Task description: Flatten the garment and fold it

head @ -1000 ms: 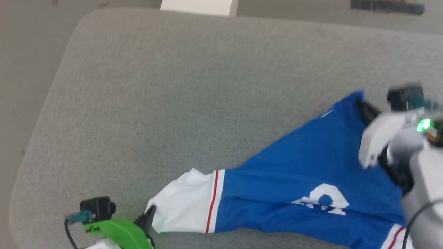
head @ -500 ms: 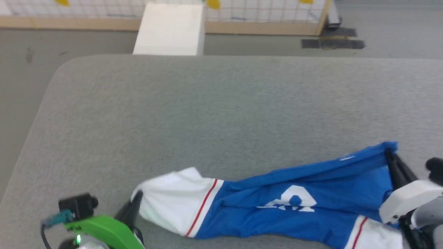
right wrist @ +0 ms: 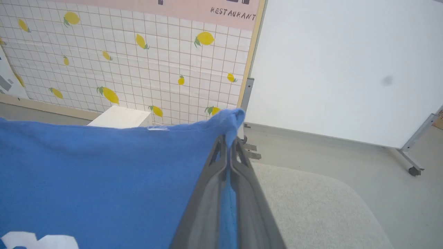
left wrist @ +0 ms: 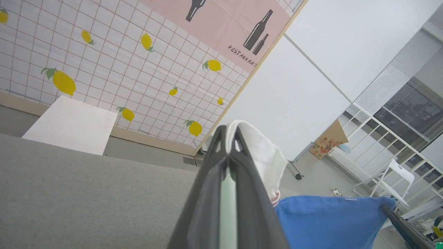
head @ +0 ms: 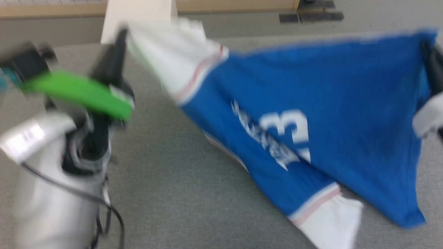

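Between left pincer [left wrist: 226,129] and right pincer [right wrist: 228,140], strung out above the grey table [head: 180,193]: garment [head: 311,103], sagging below both. Left pincer pressed together on the white sleeve [left wrist: 263,152] edge at its tips; right pincer pinching a blue corner. Possibly too thin a bite on each side: slip-out under a hard swing. Uneven pull from one pincer: twisted or doubled-under cloth on landing.

Beyond the left pincer [left wrist: 227,129], leftward, is a white gridded wall panel printed with yellow lemons [left wrist: 104,62], a white rectangular box [left wrist: 69,126] at its foot. To the pincer's right are a plain white wall [left wrist: 294,86], slatted windows [left wrist: 408,100] and a white folding chair [left wrist: 398,173]; below it, a grey felt tabletop [left wrist: 86,197].
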